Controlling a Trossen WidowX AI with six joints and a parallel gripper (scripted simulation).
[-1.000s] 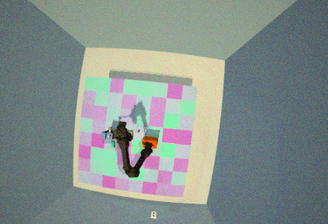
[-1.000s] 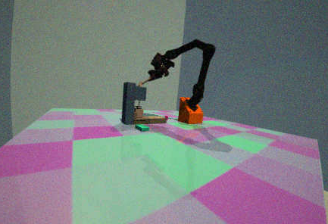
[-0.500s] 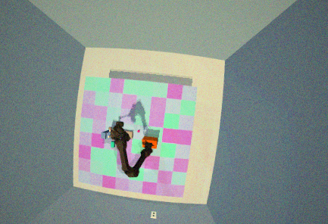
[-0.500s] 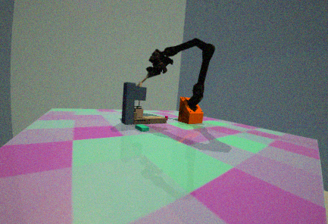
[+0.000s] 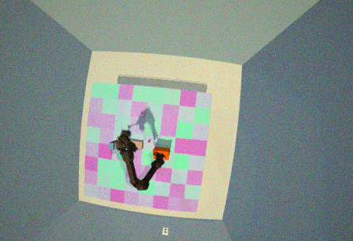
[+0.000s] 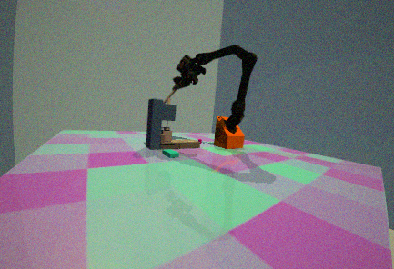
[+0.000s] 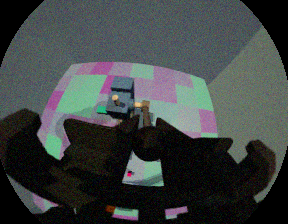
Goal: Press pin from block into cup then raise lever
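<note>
Your pincer (image 5: 125,140) (image 6: 177,84) (image 7: 147,119), dark brown, one: nearly closed, a small gap between its fingers taken up by the end of the lever. Your lever (image 6: 169,95) (image 7: 146,114), pale brown, one: slants from the pincer's grip down to the top of the press. Your press column (image 5: 112,145) (image 6: 154,124) (image 7: 123,82), slate blue, one: upright, below the pincer and off to its side away from the arm's base. Your press head (image 6: 167,112) (image 7: 118,103), slate blue: juts from the column, below the pincer. Your punch (image 6: 166,124), thin: points down beneath that head. Your block (image 6: 166,137), tan, one: on the bed beneath the punch, well below the pincer; its pin and their exact alignment are too small to tell. Your press bed (image 5: 138,144) (image 6: 184,144), tan: low under the pincer, beside the column's foot. Your flat piece (image 6: 170,154) (image 7: 102,109), green, one: on the tabletop (image 5: 108,171) (image 6: 132,200) (image 7: 85,92), near the press, below the pincer. Your arm base (image 5: 166,151) (image 6: 221,137), orange, one: well apart from the pincer, at the arm's other end.
</note>
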